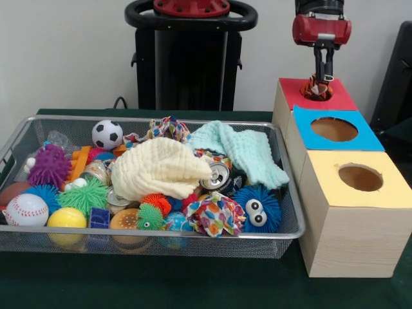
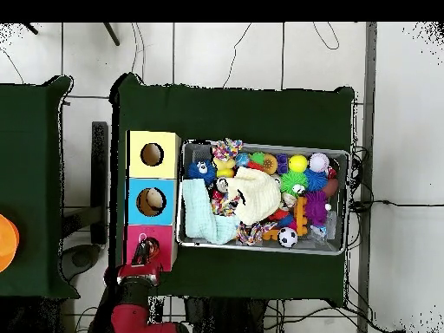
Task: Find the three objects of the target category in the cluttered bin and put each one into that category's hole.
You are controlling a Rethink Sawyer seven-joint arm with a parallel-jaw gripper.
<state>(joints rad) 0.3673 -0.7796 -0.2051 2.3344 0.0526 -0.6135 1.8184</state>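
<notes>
At the red-topped box [image 1: 315, 96], far end of the row: arm sits directly over it.
Gripper [image 1: 320, 80]: fingers point down at a slant into a bunched patterned fabric piece [image 1: 317, 89]; whether they pinch it or have let go, I cannot tell.
Fabric piece: crumpled in the hole [image 1: 318, 91], partly above the rim, not clearly dropped through.
Other boxes: blue-topped box [image 1: 335, 131] and yellow-topped box [image 1: 359, 179], holes clear in the front view.
Bin [image 1: 283, 228]: beside the boxes, crowded. Cream knitted cloth [image 1: 161, 167] lies on top mid-bin, mint knitted cloth [image 1: 241, 149] drapes toward the box side, floral fabric bundle [image 1: 215, 215] near the front rim, another patterned fabric scrap [image 1: 168, 127] at the back.
Surrounding clutter: soccer ball [image 1: 107, 134], baseball [image 1: 26, 210], crushed can [image 1: 215, 175], blue fuzzy ball with eyes [image 1: 256, 209].
Risk: fabric may bridge the hole and stay perched, or snag the fingers and lift out on retreat.
Risk: next pick may drag neighbouring cloths along.
</notes>
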